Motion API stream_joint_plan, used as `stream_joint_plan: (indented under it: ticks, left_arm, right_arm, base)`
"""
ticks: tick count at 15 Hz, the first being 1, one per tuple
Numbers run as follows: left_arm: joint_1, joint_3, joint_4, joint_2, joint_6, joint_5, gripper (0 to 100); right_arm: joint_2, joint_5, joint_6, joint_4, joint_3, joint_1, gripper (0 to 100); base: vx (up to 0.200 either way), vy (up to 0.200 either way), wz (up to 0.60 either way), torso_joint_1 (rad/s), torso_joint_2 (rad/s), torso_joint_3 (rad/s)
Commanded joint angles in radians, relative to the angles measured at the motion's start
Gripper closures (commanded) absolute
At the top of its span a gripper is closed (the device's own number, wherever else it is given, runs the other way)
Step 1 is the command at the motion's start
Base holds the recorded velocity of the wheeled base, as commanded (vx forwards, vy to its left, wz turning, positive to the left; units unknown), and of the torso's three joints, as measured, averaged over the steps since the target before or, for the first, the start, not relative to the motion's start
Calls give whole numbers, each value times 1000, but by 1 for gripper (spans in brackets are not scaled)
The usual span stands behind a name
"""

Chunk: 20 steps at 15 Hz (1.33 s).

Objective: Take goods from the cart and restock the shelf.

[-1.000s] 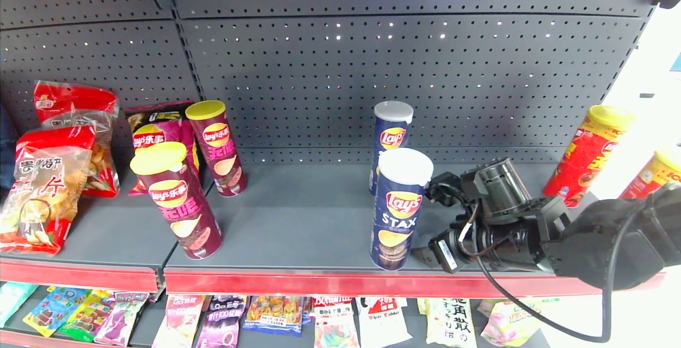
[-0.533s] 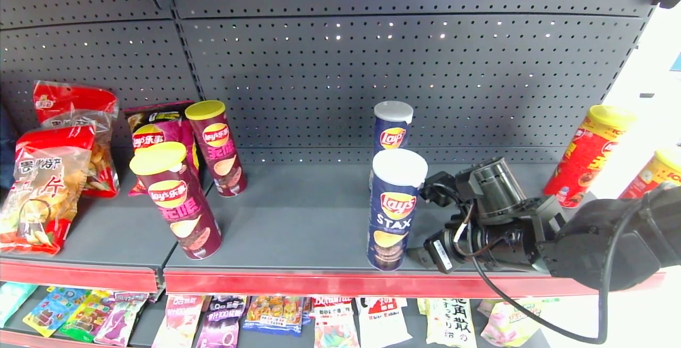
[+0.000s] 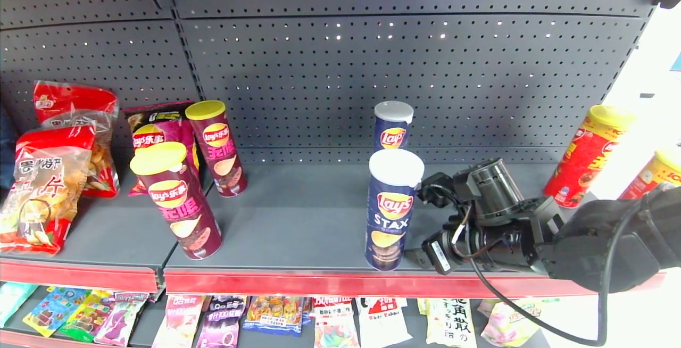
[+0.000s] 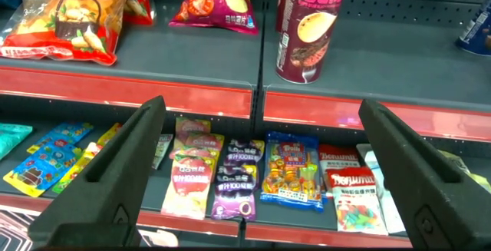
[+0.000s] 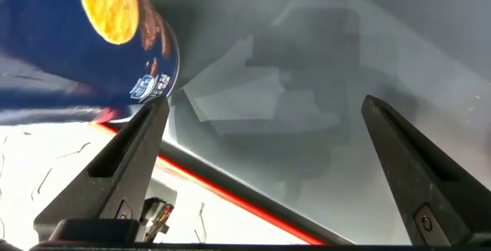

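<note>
My right tool (image 5: 265,109) stands open just right of the blue can (image 3: 392,209), which sits upright at the near edge of the shelf (image 3: 298,220). I judge it light, stiff, smooth and tippy; I'd grip it mid-body, squeezing gently.

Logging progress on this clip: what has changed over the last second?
The open right tool slid slightly to the robot's left along the shelf, and the front blue can beside it shifted left too, upright. The maroon cans and bags stayed put.
</note>
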Motion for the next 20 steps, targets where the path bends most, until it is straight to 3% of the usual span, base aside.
stream_joint_plan:
  ticks: [1, 10, 17, 20]
  left_arm:
    - [0, 0, -1, 0, 0, 0, 0]
    - [0, 0, -1, 0, 0, 0, 0]
    - [0, 0, -1, 0, 0, 0, 0]
    - [0, 0, -1, 0, 0, 0, 0]
  right_arm:
    - [0, 0, -1, 0, -6, 10, 0]
    - [-94, -3, -4, 1, 66, -35, 0]
    - [-628, 2, -100, 1, 427, -59, 0]
    - [-879, 130, -156, 3, 571, -202, 0]
  base:
    - [0, 0, 0, 0, 0, 0]
    - [0, 0, 0, 0, 0, 0]
    - [0, 0, 0, 0, 0, 0]
    - [0, 0, 0, 0, 0, 0]
